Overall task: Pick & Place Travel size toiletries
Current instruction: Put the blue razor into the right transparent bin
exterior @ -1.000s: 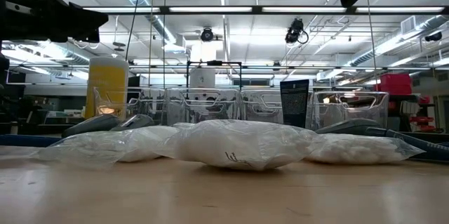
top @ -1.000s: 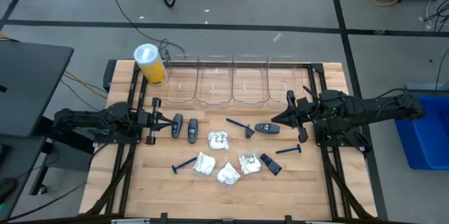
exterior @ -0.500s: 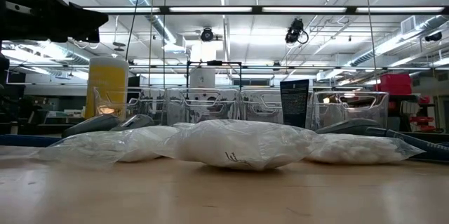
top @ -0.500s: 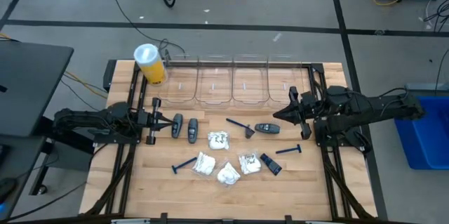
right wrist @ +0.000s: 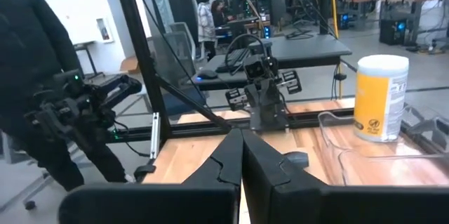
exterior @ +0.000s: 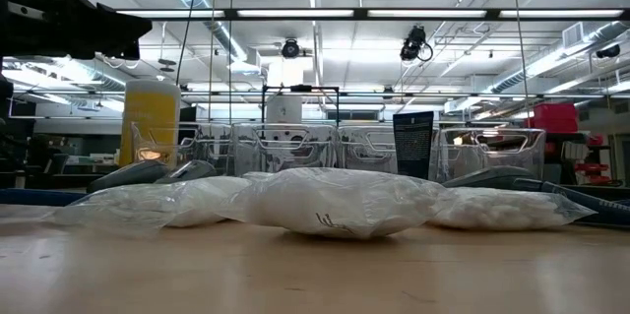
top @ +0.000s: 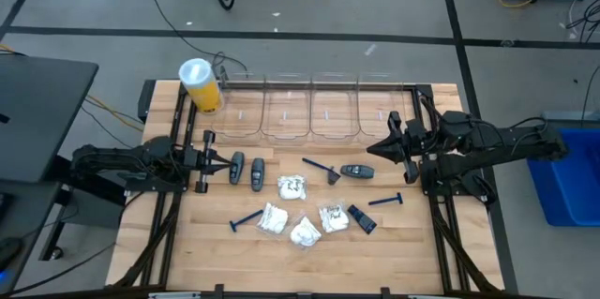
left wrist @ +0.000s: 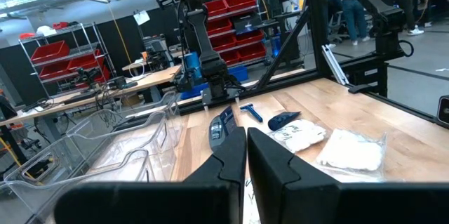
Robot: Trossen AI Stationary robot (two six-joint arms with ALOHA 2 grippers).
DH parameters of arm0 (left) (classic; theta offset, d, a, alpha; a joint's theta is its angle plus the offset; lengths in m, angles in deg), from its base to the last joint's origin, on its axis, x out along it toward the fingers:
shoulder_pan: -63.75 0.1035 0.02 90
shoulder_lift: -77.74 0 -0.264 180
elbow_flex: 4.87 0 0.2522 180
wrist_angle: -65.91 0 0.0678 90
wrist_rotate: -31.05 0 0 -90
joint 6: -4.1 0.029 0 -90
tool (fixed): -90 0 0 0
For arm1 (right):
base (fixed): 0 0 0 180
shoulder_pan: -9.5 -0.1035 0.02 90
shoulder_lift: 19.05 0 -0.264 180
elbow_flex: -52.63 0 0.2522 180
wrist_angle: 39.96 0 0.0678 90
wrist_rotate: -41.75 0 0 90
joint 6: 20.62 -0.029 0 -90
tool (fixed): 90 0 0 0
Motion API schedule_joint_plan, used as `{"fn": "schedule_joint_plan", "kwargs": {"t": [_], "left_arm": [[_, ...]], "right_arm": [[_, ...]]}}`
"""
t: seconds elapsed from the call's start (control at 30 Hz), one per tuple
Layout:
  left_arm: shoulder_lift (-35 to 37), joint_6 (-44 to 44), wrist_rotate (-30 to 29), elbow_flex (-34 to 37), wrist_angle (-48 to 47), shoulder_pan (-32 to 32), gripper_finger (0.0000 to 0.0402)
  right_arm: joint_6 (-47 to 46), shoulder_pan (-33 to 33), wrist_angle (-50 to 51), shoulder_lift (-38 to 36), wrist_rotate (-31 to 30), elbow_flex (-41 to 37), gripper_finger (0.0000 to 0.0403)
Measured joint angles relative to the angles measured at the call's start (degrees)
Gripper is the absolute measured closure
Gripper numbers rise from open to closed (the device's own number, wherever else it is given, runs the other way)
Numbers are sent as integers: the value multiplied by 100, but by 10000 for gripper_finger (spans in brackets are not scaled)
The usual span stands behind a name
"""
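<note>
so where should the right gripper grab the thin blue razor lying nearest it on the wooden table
Probably mid-handle. The thin blue razor lies flat on the wooden table, handle running roughly left-right, apart from the dark grey rectangular piece. The right gripper, now shut, would best open and descend from straight above, fingers straddling the narrow handle.

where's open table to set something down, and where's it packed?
Free: the bare wooden table along the near edge, below the white packets, and the corner right of the blue razor. Also the strip between the clear bins and the toiletries. Crowded: the middle band, from the dark grey oval pieces across to that razor.
</note>
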Motion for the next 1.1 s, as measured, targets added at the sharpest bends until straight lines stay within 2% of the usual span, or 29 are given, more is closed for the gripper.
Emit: {"fn": "schedule_joint_plan", "kwargs": {"t": [0.3, 0.7, 1.1], "left_arm": [[2, 2, -2, 0, -2, -1, 377], [2, 1, 0, 0, -1, 1, 377], [1, 1, 0, 0, 0, 0, 377]], "right_arm": [[-80, -7, 263, 109, 8, 38, 396], [-159, -15, 2373, 958, 8, 1106, 396], [-141, -17, 3468, 1376, 58, 1285, 396]]}}
